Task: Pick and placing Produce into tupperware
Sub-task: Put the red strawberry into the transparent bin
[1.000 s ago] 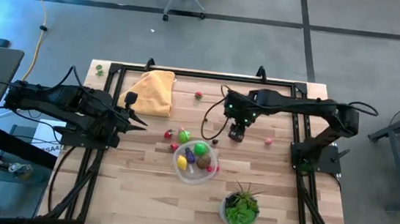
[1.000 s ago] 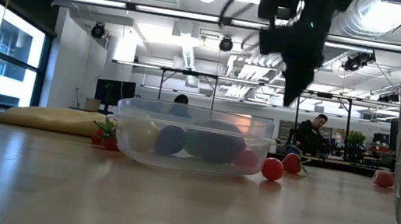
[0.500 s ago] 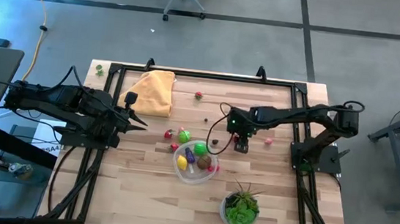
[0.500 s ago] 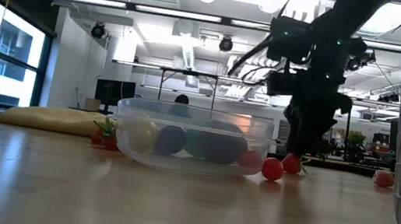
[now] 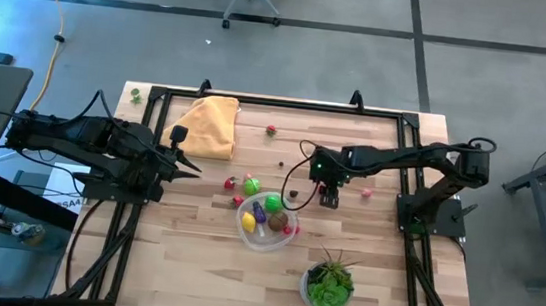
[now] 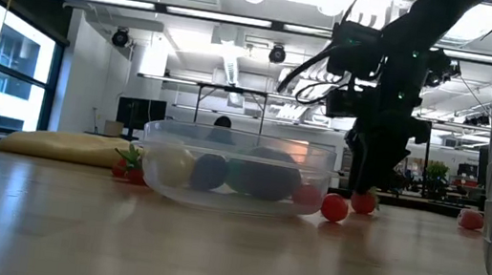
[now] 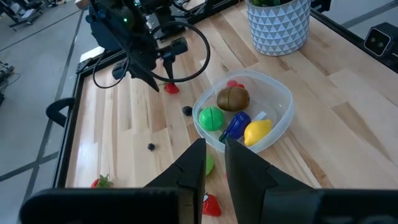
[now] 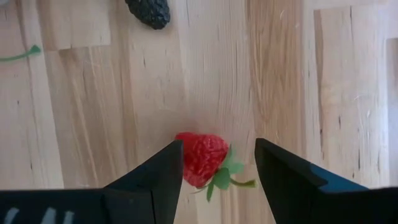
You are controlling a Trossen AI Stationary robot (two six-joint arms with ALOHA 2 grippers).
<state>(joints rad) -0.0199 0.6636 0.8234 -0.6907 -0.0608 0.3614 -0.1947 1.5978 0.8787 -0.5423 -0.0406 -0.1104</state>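
The right arm reaches from its base at the right side of the table leftward across the boards, bent so that the right gripper (image 5: 329, 201) points straight down at the table top, just right of the tupperware (image 5: 268, 219). Its fingers (image 8: 152, 177) are spread apart, with a red strawberry (image 8: 202, 158) lying on the wood between them, not yet pinched; a dark berry (image 8: 149, 11) lies farther off on the boards. In the low view the same gripper (image 6: 363, 178) hangs over small red produce (image 6: 334, 208) beside the container's wall (image 6: 237, 170). The tupperware sits near the middle of the table and already holds a bright green piece (image 7: 211, 117), a brown one (image 7: 232, 98), a purple one (image 7: 235, 125) and a yellow one (image 7: 257, 131). More loose produce lies on the table to its left, including a green piece (image 5: 252, 185). The left arm waits stretched along the left side of the table, its left gripper (image 5: 191, 167) pointing right toward the container, fingers (image 7: 244, 169) close together with only a narrow gap and nothing in them. A yellow cloth (image 5: 207, 125) lies at the far left of the table and a potted plant (image 5: 329, 285) stands at the near edge, right of centre.
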